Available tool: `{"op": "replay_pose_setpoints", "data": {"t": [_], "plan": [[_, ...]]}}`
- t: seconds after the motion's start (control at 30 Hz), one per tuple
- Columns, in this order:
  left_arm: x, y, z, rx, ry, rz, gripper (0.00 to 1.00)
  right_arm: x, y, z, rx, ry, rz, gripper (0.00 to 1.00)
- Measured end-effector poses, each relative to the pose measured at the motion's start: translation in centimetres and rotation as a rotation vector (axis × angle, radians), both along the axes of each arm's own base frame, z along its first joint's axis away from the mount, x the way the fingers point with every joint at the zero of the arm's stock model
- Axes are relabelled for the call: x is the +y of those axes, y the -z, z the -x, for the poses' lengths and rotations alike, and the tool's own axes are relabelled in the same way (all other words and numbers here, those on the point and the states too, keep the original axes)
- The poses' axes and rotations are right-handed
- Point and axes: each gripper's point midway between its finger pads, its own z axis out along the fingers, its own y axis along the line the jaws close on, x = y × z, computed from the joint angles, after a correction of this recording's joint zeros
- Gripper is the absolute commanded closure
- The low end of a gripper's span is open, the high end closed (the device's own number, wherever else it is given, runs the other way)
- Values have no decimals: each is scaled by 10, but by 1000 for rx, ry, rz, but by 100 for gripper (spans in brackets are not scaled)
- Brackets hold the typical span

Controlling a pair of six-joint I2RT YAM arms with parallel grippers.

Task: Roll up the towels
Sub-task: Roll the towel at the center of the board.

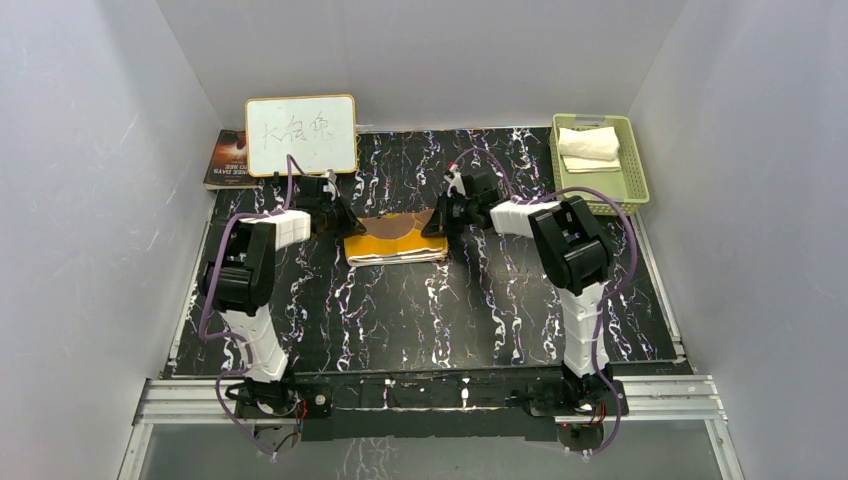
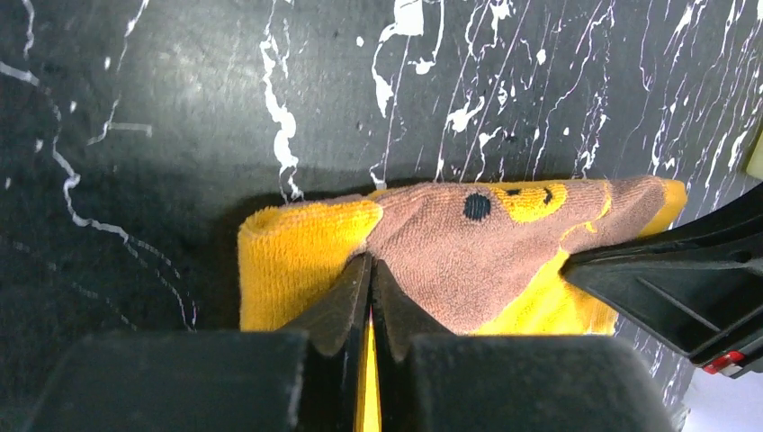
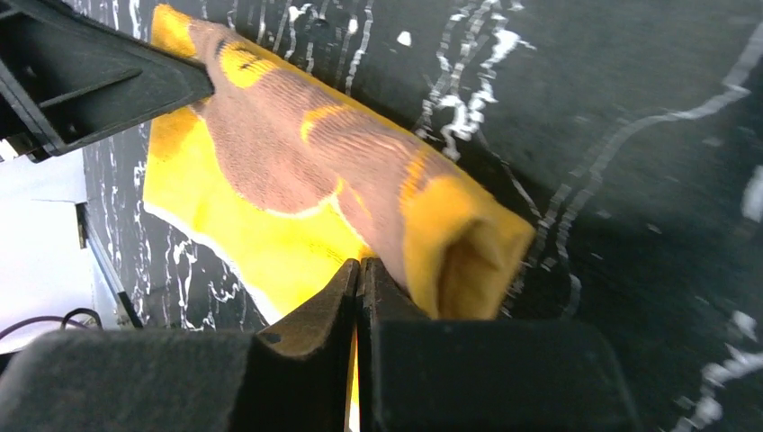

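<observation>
Cloth is pinched at both ends: the orange-yellow towel (image 1: 396,243) lies in the middle of the top view on the black marbled table (image 1: 420,320), between the two arms. Its upper edge in that view is turned over into a fat fold with the brown pattern facing out, so the roll looks begun but far from finished. The left gripper (image 2: 370,270) has its jaws pressed together on the fold's left end, with a sliver of yellow cloth squeezed between them. The right gripper (image 3: 358,268) is clamped just as tightly on the opposite end, and yellow shows in that slit too. Gripping both ends at once probably keeps the fold even across its width, so that it turns as one tube rather than skewing. The cream-white towel (image 1: 588,143) lies in the green basket (image 1: 636,170) at upper right, well apart; whether it is rolled is hard to tell. A white board (image 1: 300,135) stands at upper left.
</observation>
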Motion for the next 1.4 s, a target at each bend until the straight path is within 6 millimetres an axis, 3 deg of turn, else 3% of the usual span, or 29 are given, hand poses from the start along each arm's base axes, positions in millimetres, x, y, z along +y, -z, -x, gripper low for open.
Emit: {"op": "replay_pose_setpoints", "data": {"t": [0.13, 0.3, 0.37, 0.47, 0.53, 0.6, 0.7, 0.8, 0.87, 0.93, 1.0, 1.07, 1.13, 1.2, 1.27, 1.3, 1.4], "plan": [[5, 1, 10, -39, -63, -5, 100, -17, 2, -3, -4, 10, 13, 100], [-5, 1, 47, -54, -126, 10, 100, -18, 2, -11, -13, -22, 48, 98], [-21, 0, 68, -55, -147, 0, 100, -13, 1, -27, -24, -36, 62, 97], [-63, 0, 109, -47, -129, 7, 100, -5, -1, -55, -53, -50, 77, 96], [-88, -1, 132, -39, -114, 20, 100, -1, -2, -64, -59, -59, 87, 96], [-98, -2, 149, -37, -128, 29, 100, 1, -5, -68, -64, -66, 108, 95], [-84, -5, 153, -50, -195, 3, 100, 1, -7, -67, -68, -76, 135, 90], [-67, -18, 147, -94, -239, -46, 100, -2, -10, -64, -74, -90, 151, 74], [-62, -38, 139, -150, -243, -58, 100, -4, -21, -61, -86, -95, 158, 62], [-64, -69, 131, -232, -229, -32, 88, -8, -49, -52, -140, -100, 174, 46], [-64, -100, 128, -319, -204, -3, 69, -18, -92, -37, -266, -83, 223, 34], [-60, -133, 128, -411, -179, 21, 56, -20, -144, -5, -481, -73, 278, 28], [-55, -158, 129, -478, -149, 28, 47, 0, -203, 62, -764, -128, 268, 27], [-48, -171, 127, -501, -122, 24, 39, 24, -233, 127, -988, -235, 199, 27], [-38, -176, 122, -490, -106, 23, 33, 32, -231, 182, -1150, -346, 173, 27], [-30, -174, 118, -471, -99, 32, 30, 30, -216, 192, -1186, -379, 211, 27], [-11, -163, 113, -385, -72, 97, 28, 20, -146, 201, -1189, -495, 416, 27]]}}
